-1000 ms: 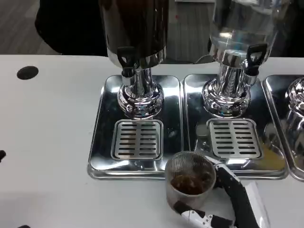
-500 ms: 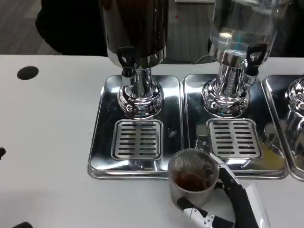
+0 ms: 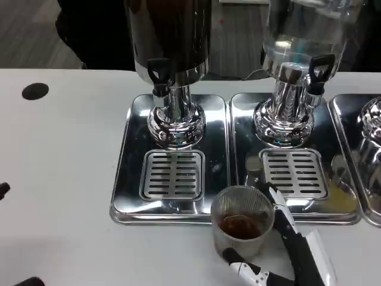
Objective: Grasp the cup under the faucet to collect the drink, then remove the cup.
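A white worktop [image 3: 59, 155] carries shiny metal drip trays side by side. The left tray [image 3: 169, 161] holds a dispenser with a dark tank [image 3: 169, 36] on a chrome base, its black faucet [image 3: 158, 74] standing over a slotted grate [image 3: 172, 174]. The middle tray [image 3: 294, 161] holds a clear-tank dispenser [image 3: 300, 36] with its own black faucet [image 3: 318, 71] and grate [image 3: 293, 173]. At the far right edge part of a third tray [image 3: 363, 155] shows.

The cup [image 3: 242, 221], clear and ribbed with brown drink in its bottom, stands at the near edge of the trays, right of the left grate and well clear of the dark tank's faucet. The right hand [image 3: 286, 250] is open around it: black-and-white fingers [image 3: 280, 208] wrap its right side, another finger crosses below its near wall. A dark tip of the left hand [image 3: 3, 190] shows at the left edge; its fingers are apart.
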Tool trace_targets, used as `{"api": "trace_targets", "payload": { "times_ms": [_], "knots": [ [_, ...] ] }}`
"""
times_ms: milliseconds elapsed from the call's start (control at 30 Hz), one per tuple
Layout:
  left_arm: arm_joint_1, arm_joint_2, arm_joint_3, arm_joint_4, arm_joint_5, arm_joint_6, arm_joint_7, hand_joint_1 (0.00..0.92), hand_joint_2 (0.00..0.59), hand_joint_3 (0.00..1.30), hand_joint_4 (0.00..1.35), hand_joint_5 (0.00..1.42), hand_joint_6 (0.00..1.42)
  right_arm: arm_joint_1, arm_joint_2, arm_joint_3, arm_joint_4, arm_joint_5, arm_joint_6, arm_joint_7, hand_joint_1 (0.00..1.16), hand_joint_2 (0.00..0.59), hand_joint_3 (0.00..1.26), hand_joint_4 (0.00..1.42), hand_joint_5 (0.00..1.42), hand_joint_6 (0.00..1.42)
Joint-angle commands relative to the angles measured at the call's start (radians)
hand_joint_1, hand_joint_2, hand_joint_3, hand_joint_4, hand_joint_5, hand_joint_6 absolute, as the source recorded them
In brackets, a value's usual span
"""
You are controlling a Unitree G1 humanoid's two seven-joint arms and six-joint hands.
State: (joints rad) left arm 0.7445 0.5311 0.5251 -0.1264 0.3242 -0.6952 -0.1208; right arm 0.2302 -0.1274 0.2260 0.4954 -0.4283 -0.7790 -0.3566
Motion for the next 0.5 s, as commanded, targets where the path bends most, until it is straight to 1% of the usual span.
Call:
{"api": "trace_targets", "payload": {
  "times_ms": [33, 200, 367, 500],
  "knots": [
    [0.000, 0.003, -0.012, 0.005, 0.011, 0.007, -0.012, 0.000, 0.000, 0.00, 0.00, 0.00, 0.00, 0.035, -0.003, -0.006, -0.050, 0.032, -0.015, 0.031, 0.82, 0.201, 0.05, 0.00, 0.02, 0.09],
    [-0.012, 0.007, -0.021, 0.010, 0.012, 0.011, -0.013, 0.000, 0.000, 0.00, 0.00, 0.00, 0.00, 0.082, -0.007, -0.010, -0.091, 0.050, -0.024, 0.055, 0.82, 0.201, 0.03, 0.00, 0.01, 0.08],
    [-0.020, 0.010, -0.033, 0.009, 0.014, 0.016, -0.012, 0.000, 0.000, 0.00, 0.00, 0.00, 0.00, 0.114, -0.012, -0.018, -0.113, 0.058, -0.028, 0.073, 0.82, 0.201, 0.02, 0.00, 0.00, 0.07],
    [-0.030, 0.009, -0.046, 0.012, 0.017, 0.020, -0.013, 0.000, 0.000, 0.00, 0.00, 0.00, 0.00, 0.156, -0.036, -0.053, -0.129, 0.108, -0.052, 0.100, 0.82, 0.201, 0.02, 0.00, 0.00, 0.07]
  ]
}}
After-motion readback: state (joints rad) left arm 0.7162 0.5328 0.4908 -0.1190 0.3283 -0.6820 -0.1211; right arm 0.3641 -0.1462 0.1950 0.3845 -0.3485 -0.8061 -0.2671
